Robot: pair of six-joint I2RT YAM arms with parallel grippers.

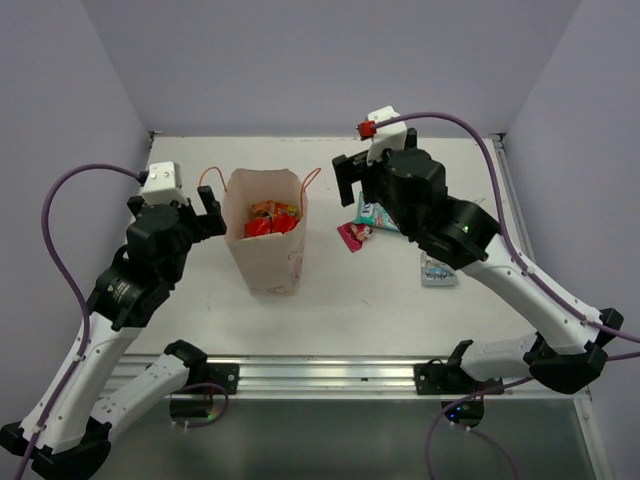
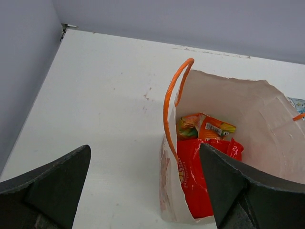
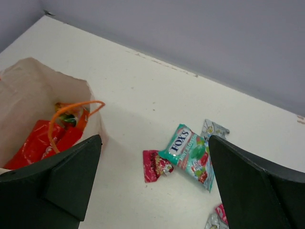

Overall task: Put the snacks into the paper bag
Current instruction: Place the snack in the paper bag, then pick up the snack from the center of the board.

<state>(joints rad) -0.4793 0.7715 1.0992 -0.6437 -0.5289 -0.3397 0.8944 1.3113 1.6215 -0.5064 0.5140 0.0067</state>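
Note:
The cream paper bag stands upright and open at the centre-left of the table. Inside it lie a red packet and a multicoloured packet. My left gripper hovers open and empty by the bag's left wall, and its orange handle shows between the fingers. My right gripper is open and empty too, above the loose snacks to the right of the bag. These are a teal-white FOX'S packet, a magenta packet and a silvery packet. A light blue packet lies farther right.
Grey walls close the table at the back and on both sides. A metal rail with the arm bases runs along the near edge. One more small packet peeks out beside my right finger.

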